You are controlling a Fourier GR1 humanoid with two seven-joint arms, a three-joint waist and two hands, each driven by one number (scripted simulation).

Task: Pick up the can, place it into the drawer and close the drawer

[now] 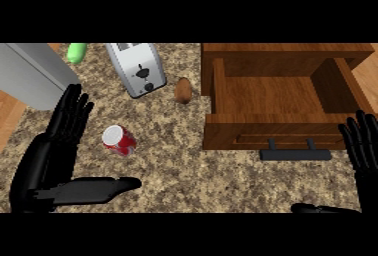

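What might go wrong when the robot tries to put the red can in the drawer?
1. The left hand is open beside the can, not around it. A finger might knock the can so it tips or rolls away.
2. The can has to pass over the front wall of the drawer. Carried too low, it may bump there.
3. The right hand rests near the handle. Pushing too soon might shut the drawer without the can inside.

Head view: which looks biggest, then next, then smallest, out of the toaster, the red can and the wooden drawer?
1. wooden drawer, by far the largest, standing open
2. toaster
3. red can, the smallest, standing on the counter
The size gaps are plain, so no two tie.
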